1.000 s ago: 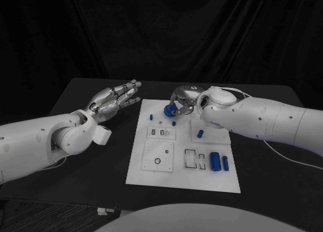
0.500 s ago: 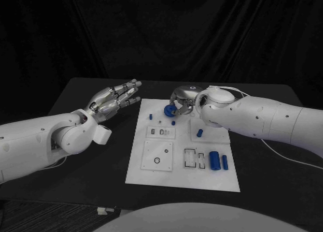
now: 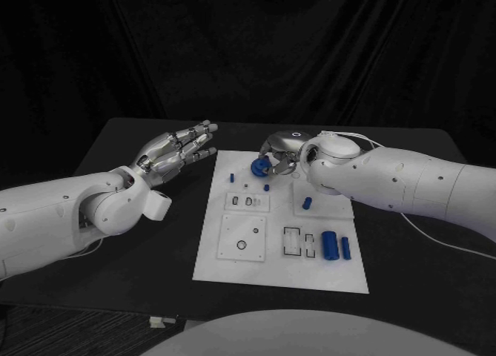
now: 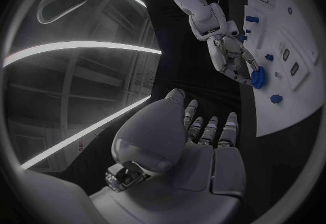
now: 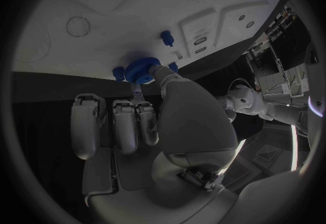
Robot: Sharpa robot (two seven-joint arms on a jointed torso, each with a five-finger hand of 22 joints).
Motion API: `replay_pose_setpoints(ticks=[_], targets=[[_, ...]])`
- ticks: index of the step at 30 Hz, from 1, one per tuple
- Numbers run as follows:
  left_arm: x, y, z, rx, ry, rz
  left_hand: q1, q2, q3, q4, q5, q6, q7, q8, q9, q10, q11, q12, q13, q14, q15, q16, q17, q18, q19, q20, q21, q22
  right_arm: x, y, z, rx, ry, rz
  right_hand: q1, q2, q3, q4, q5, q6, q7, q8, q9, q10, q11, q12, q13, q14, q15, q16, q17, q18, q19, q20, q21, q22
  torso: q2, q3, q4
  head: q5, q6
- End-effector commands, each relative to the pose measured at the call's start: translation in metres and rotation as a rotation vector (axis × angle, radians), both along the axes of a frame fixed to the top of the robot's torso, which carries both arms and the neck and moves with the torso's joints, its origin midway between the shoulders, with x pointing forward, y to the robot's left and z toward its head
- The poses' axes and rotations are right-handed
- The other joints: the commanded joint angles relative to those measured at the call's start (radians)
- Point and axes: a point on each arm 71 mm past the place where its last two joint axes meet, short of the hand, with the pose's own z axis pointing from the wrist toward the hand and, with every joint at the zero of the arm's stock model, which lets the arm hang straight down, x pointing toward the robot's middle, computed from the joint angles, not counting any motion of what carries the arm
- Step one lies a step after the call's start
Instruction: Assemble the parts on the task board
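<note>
Your black tabletop (image 3: 151, 245) fills the middle of the frame. The white task board (image 3: 285, 274) lies on it at the center. Your right hand (image 3: 278, 152) is over the board's upper edge, its fingers (image 5: 151, 72) grasping a round blue gear (image 3: 261, 168). Your left hand (image 3: 179, 152) floats at the upper left, beside the board, fingers released and holding nothing. Small blue parts (image 3: 335, 245) lie at the board's lower right.
</note>
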Motion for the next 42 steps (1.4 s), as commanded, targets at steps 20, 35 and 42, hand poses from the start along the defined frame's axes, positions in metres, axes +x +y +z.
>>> replay_pose_setpoints(ticks=[20,35,42], targets=[[0.0000,-0.0009,0.0002,-0.013,-0.004,-0.012,0.013,-0.003,0.007,-0.002,0.009,-0.002,0.007,0.007,0.001,0.003,0.008,0.002,0.001,0.002,0.004,0.005,0.001,0.009,0.008,0.001,0.005,0.001,-0.0022,-0.0032,-0.0030,-0.014,0.013,-0.003,0.003,-0.009,0.000,-0.020,-0.032,-0.037,-0.003,-0.022,-0.025,0.104,-0.001,0.004,0.263,0.105,-0.002,0.003,0.264,-0.007,0.015,0.002,-0.011,0.181,-0.001,-0.0002,-0.0005,0.004,-0.002],[0.0002,-0.0007,-0.0002,-0.012,-0.003,-0.012,0.014,-0.004,0.009,-0.003,0.011,-0.001,0.007,0.007,0.001,0.003,0.008,0.002,0.001,0.002,0.005,0.006,0.001,0.008,0.009,0.001,0.005,0.001,-0.0028,-0.0057,-0.0051,-0.030,0.036,0.002,0.000,-0.005,-0.004,-0.041,-0.052,-0.288,-0.073,-0.080,-0.119,0.104,-0.060,0.004,0.263,0.105,-0.050,0.003,0.264,-0.005,0.012,-0.039,-0.019,0.181,-0.001,-0.0002,-0.0004,-0.001,-0.003],[0.0003,-0.0009,-0.0003,-0.011,-0.003,-0.012,0.014,-0.004,0.009,-0.003,0.011,-0.001,0.007,0.007,0.001,0.003,0.008,0.002,0.001,0.002,0.005,0.006,0.001,0.008,0.009,0.001,0.005,0.001,-0.0018,-0.0053,-0.0072,-0.044,0.050,-0.002,-0.001,-0.004,-0.005,-0.042,-0.060,-0.291,-0.073,-0.079,-0.122,0.104,-0.062,0.004,0.263,0.105,-0.054,0.003,0.264,-0.005,0.012,-0.043,-0.020,0.181,0.000,-0.0001,-0.0004,0.000,-0.005]])
